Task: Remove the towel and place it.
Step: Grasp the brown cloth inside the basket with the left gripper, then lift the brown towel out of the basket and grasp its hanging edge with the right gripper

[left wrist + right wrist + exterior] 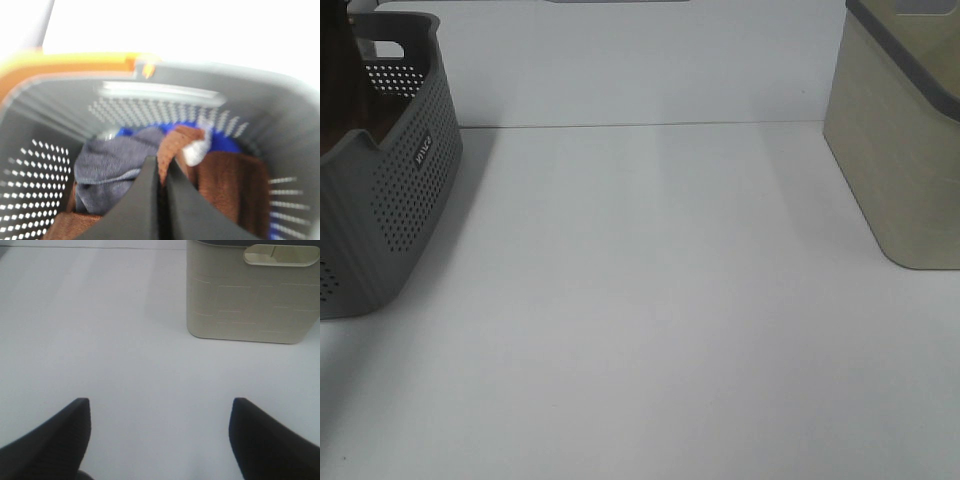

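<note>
The towel (227,185), reddish-brown and plush, lies inside the grey perforated basket (160,95). In the left wrist view my left gripper (161,172) is above the basket, its jaws pressed together on a raised fold of the towel. In the exterior high view the basket (410,200) stands at the far left with a dark brown patch inside it, and neither gripper shows there. My right gripper (160,430) hangs open over the bare white table (125,340), holding nothing.
A grey cloth (112,165), a blue cloth (222,142) and a small white item (195,150) share the basket with the towel. An orange edge (65,62) runs behind the basket. A beige bin (900,150) stands at the right, also ahead of the right gripper (250,300).
</note>
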`<state>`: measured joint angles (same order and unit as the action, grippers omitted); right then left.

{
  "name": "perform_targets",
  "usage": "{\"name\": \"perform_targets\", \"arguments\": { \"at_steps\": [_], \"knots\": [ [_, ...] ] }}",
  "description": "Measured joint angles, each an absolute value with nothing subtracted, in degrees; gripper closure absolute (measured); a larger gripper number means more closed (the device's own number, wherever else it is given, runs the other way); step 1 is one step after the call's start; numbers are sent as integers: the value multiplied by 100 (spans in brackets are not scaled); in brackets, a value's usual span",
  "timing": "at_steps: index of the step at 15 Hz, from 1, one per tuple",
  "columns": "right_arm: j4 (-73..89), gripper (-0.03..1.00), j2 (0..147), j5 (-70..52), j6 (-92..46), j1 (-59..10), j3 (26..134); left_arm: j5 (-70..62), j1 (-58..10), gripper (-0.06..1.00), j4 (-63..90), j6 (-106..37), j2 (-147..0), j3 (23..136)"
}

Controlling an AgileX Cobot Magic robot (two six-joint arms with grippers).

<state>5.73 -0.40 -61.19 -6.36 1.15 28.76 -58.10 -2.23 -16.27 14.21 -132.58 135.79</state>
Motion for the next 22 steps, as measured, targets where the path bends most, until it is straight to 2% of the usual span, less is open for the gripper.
{"name": "perform_targets", "arguments": {
  "at_steps": [10, 13, 17, 22],
  "knots": [
    [573, 24, -40, -6119, -636, 115, 2876, -5890, -1501, 94, -1226, 378, -11121, 13579],
    [670, 24, -40, -6119, -602, 115, 2876, -6257, -2366, 94, -481, -344, -10668, 13585],
    [1352, 24, 487, -5987, -573, 115, 2876, -6749, -3495, 94, -350, -739, -10583, 13585],
    [2412, 24, 2252, -5964, -1868, 115, 2911, -6795, -4589, 94, -327, -785, -10583, 13585]
  ]
}}
